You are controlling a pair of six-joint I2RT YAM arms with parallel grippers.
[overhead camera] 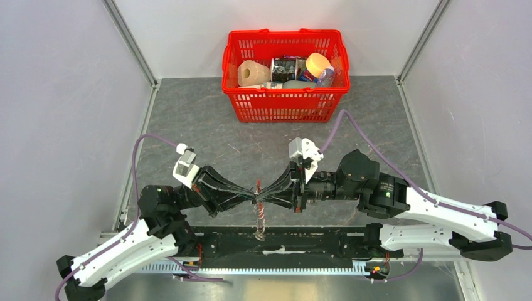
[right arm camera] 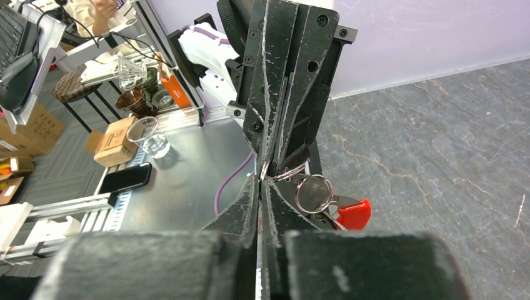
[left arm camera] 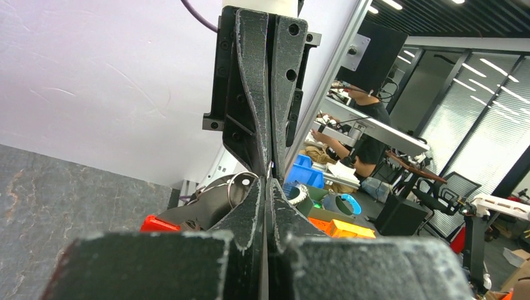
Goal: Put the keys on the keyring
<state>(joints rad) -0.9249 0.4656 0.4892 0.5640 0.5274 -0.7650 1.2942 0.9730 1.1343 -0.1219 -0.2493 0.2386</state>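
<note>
Keyring with silvery rings, bright red strap

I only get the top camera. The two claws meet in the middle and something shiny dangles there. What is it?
Observer: It is the keyring. The right wrist camera shows its round silvery loop right beside the tips.
Operator: Is anything red on it?
Observer: Yes, a red piece sits just under that loop.
Operator: Are the claws squeezed shut?
Observer: Up close, the left gripper and the right gripper both have their fingers pressed together, with no gap.
</note>
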